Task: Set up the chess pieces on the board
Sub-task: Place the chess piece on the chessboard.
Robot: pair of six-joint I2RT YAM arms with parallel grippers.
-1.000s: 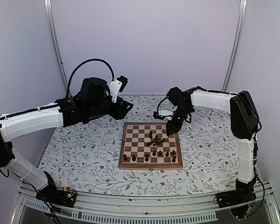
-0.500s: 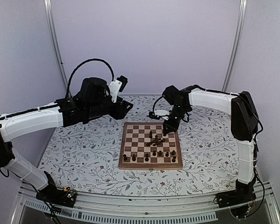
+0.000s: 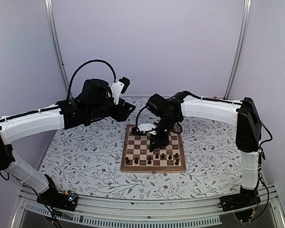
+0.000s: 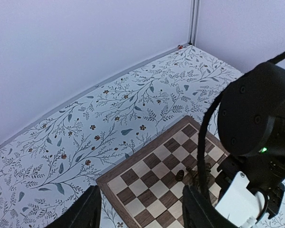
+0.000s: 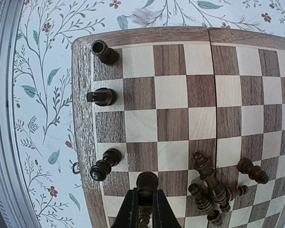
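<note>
Right gripper [image 5: 146, 202] clenched on a dark piece [image 5: 147, 181], its base showing beyond the fingertips [image 5: 132, 211], over the board [image 5: 171, 90] beside a toppled heap [image 5: 213, 190] of pieces; left gripper [image 4: 141, 194] hangs open and empty near the board's far corner.

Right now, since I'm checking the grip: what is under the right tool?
A dark chess piece, pinched between the right tool's shut fingers over the board. The fingers cover its upper part and the square beneath it.
</note>
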